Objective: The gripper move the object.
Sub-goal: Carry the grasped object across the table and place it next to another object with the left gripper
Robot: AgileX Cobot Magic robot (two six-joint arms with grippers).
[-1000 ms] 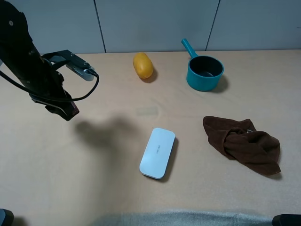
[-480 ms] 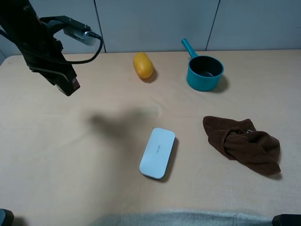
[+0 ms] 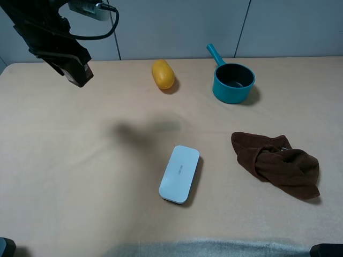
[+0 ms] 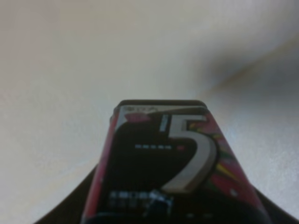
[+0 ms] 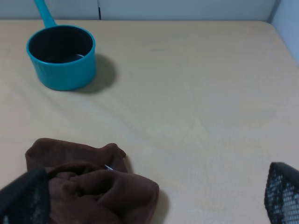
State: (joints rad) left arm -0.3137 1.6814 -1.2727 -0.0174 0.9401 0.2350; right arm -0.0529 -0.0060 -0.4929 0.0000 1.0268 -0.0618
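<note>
My left gripper (image 3: pixel 76 73) hangs high over the far left of the table and is shut on the small black box (image 3: pixel 80 72). In the left wrist view the box (image 4: pixel 170 168) fills the lower part of the frame between the jaws, showing a large "5" and red-and-white print, well above the table. My right gripper (image 5: pixel 153 198) is open and empty; its fingertips (image 5: pixel 22 198) frame the brown cloth (image 5: pixel 88 189) just beyond it.
A flat white case (image 3: pixel 180 173) lies at the centre front. A yellow oval fruit-like thing (image 3: pixel 162 74) and a teal saucepan (image 3: pixel 232 81) stand at the back. The crumpled brown cloth (image 3: pixel 276 162) lies at the right. The tan table (image 3: pixel 80 176) ends against a grey wall.
My left arm has risen and moved toward the back of the table with the box in its grip. Its shadow on the table has slid to the right. Nothing else moved.
</note>
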